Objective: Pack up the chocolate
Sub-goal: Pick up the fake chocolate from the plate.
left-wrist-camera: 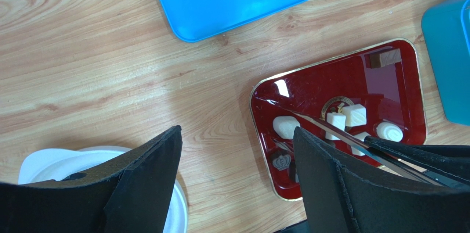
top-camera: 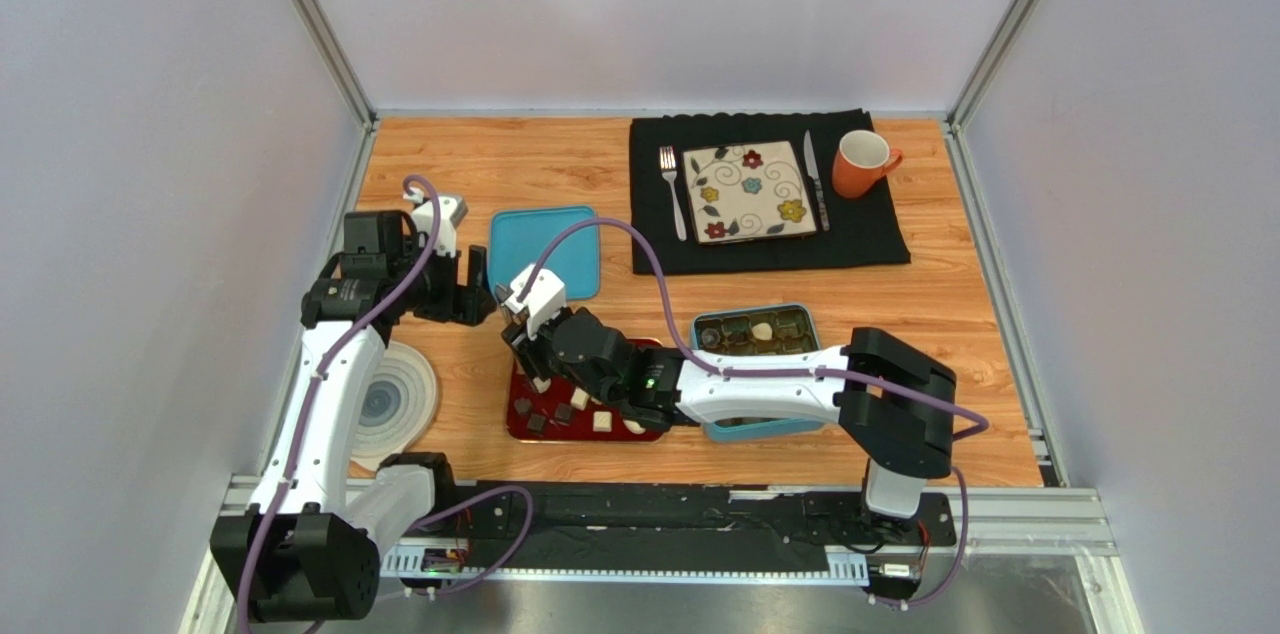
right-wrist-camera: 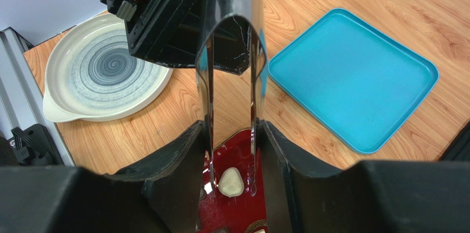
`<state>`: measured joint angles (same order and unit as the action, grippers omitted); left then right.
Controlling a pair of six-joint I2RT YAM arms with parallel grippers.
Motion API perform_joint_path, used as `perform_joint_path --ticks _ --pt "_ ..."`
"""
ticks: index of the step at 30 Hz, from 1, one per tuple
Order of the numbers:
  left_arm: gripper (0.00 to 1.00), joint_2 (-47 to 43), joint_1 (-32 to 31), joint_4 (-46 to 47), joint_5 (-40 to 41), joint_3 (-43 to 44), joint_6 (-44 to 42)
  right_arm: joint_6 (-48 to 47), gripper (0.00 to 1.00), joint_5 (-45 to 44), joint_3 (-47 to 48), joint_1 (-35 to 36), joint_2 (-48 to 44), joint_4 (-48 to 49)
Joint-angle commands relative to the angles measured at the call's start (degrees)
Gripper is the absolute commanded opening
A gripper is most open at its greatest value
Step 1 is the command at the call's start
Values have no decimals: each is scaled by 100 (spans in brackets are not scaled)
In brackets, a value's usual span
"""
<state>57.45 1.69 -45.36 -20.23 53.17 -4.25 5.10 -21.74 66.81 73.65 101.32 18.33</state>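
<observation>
1. Two grippers.
   - Right gripper [right-wrist-camera: 230, 153]: fingers closed on the sides of the metal tongs [right-wrist-camera: 231, 51], which point down ahead of the hand.
   - Left gripper [left-wrist-camera: 237, 139]: fingers spread wide with nothing between them, over the bare wooden table [left-wrist-camera: 83, 51].
2. Chocolate [left-wrist-camera: 353, 114]: cream and dark pieces lie on a red tray [left-wrist-camera: 331, 78].
   - The tray is directly under the right hand and just beside the left hand's right finger.
   - One cream piece [right-wrist-camera: 231, 182] sits between the tong tips; whether they touch it cannot be told.
   - More pieces lie in a teal tin [top-camera: 756, 312] behind the right hand, under its forearm.
3. Markings: a round gold emblem at the tray's centre is too small to read. One dark piece bears a pressed motif that is also illegible.
4. Edges: the tray has a thin gold rim. The tong tips stand just inside the tray's end nearest the left hand.
5. Room:
   - A blue lid [right-wrist-camera: 353, 73] lies ahead and to the right of the right hand, apart from the tray with wood between them.
   - A swirl plate [right-wrist-camera: 105, 67] lies ahead and to its left, partly under the left hand.
   - The left hand hangs close ahead of the tongs' bend.
6. Well beyond both hands is a black placemat [top-camera: 872, 237] carrying a square plate [top-camera: 748, 190], fork [top-camera: 672, 192], knife [top-camera: 813, 181] and orange mug [top-camera: 861, 163].
</observation>
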Motion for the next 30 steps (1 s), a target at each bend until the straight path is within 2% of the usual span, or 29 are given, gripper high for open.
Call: perform_joint_path --ticks 1,5,16,23,30 --pt "82 -120 68 -7 -60 1 -93 105 42 3 105 -70 46 452" --pt "83 -146 182 -25 -78 -61 -146 87 35 -15 61 -79 37 470" --pt "83 -208 621 -104 -280 -315 -410 -1 26 -155 -150 -70 -243 382" --pt "83 -261 736 -157 -350 -518 -638 -334 25 -568 -317 -140 -1236 -4" --pt "83 -252 745 -236 -508 -588 -744 -379 25 -1217 -1115 -482 -2651 -758"
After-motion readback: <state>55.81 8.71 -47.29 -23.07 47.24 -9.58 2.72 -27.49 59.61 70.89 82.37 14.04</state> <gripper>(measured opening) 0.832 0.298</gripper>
